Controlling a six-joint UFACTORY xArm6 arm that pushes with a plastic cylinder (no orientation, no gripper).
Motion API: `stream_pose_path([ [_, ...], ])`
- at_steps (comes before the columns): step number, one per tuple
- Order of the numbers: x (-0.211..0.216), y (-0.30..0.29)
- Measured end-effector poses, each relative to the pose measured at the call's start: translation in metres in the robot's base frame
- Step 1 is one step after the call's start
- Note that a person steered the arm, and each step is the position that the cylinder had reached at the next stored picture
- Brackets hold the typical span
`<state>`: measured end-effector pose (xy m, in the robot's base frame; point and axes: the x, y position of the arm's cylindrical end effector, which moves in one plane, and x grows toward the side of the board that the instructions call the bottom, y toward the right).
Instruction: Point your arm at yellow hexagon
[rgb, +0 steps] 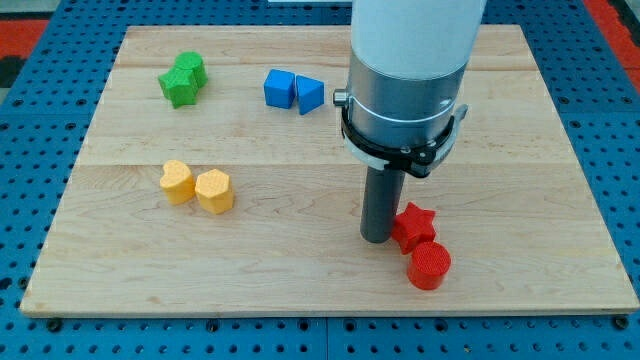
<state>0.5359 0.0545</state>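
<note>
The yellow hexagon (214, 190) lies on the wooden board (120, 270) at the view's left of centre, touching a yellow heart block (177, 181) on its left. My tip (377, 238) rests on the board well to the right of the yellow hexagon, right beside a red star block (413, 225). A red cylinder (430, 266) sits just below and right of the star.
A green block pair (182, 80) lies at the upper left. A blue cube (278, 87) and a blue triangular block (309, 94) lie at the upper middle, left of the arm's white and grey body (405, 80). A blue pegboard (30, 130) surrounds the board.
</note>
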Motion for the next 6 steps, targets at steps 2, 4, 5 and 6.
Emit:
stream_pose_path([
  [2, -0.017, 0.007],
  [4, 0.014, -0.069],
  [5, 0.005, -0.148],
  [6, -0.036, -0.195],
])
